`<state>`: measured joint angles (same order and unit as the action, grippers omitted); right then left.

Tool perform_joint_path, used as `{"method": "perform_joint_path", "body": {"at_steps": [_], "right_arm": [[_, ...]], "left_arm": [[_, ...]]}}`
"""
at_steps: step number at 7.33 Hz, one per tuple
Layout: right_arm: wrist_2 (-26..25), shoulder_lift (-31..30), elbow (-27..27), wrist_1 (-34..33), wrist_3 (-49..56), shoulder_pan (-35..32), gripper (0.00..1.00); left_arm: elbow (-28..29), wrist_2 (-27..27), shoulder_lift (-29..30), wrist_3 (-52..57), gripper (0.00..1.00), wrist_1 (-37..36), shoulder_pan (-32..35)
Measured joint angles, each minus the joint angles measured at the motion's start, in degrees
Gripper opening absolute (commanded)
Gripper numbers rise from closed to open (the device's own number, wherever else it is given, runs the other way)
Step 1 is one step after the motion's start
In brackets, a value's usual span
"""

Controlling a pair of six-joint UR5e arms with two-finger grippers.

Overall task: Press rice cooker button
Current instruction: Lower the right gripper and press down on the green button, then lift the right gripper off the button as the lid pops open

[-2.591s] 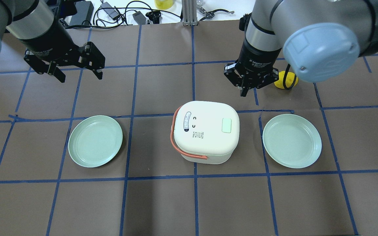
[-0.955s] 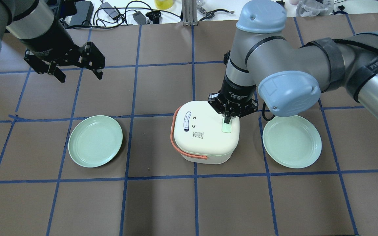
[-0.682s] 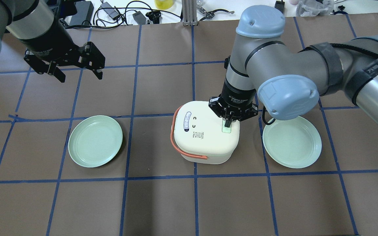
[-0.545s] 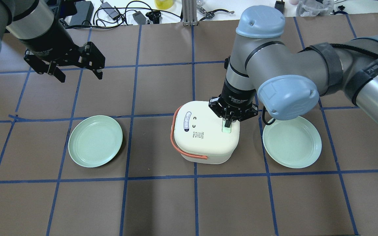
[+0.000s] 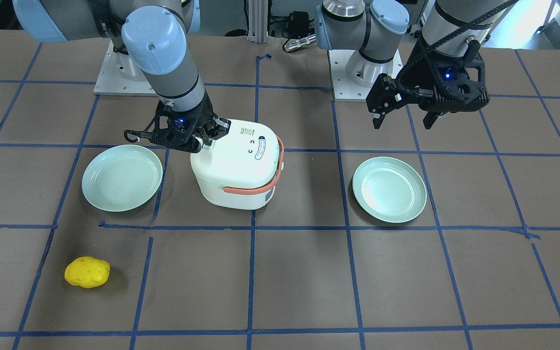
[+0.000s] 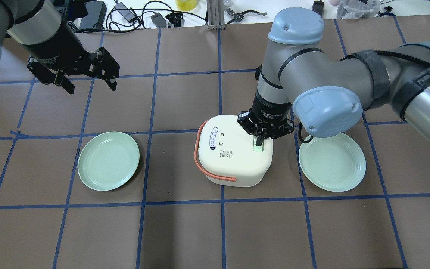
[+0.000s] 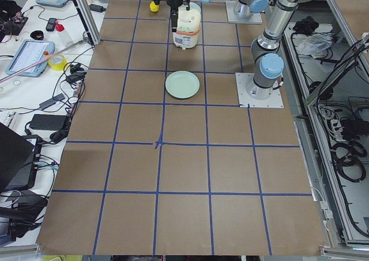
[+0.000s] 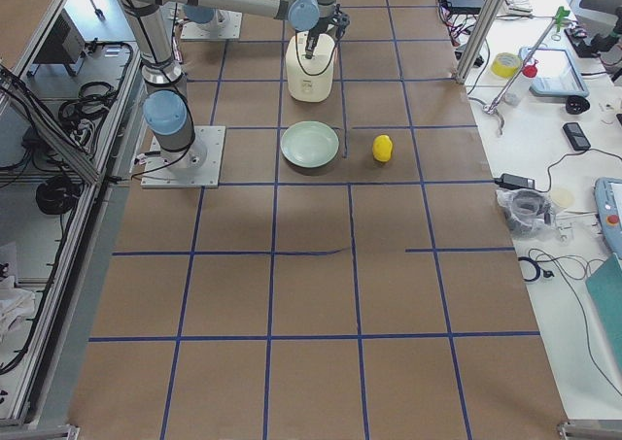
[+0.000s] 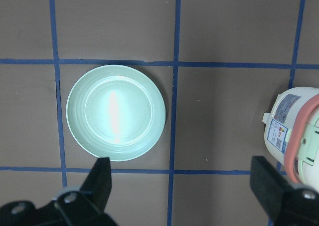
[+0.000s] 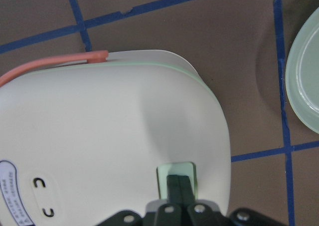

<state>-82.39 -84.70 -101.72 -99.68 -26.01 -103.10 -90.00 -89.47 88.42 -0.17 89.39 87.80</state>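
The white rice cooker with a salmon handle stands mid-table; it also shows in the front view. Its pale green button sits on the lid's right side. My right gripper is shut, its joined fingertips pointing down onto the button. In the right wrist view the gripper rests on the button. My left gripper is open and empty, high over the far left of the table, well away from the cooker.
Two pale green plates lie on either side of the cooker, one left and one right. A yellow lumpy object lies beyond the right plate. Cables and tools sit past the table's far edge.
My right gripper moved from behind the cooker down onto the lid's green button and has held there over the last second. The left arm has not moved.
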Motion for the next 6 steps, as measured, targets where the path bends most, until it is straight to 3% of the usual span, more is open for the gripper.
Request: {"method": "perform_joint_path", "body": {"at_steps": [1, 4, 6], "right_arm": [[-0.26, -0.06, 1.14, -0.10, -0.79, 0.01, 1.00], [-2.11, -0.06, 7.27, 0.74, -1.19, 0.59, 1.00], [-2.49, 0.09, 13.14, 6.10, -0.49, 1.81, 1.00]], "left_arm": [[0.00, 0.00, 0.00, 0.00, 1.00, 0.00, 0.00], [0.00, 0.00, 0.00, 0.00, 1.00, 0.00, 0.00], [0.00, 0.00, 0.00, -0.05, 1.00, 0.00, 0.00]]}}
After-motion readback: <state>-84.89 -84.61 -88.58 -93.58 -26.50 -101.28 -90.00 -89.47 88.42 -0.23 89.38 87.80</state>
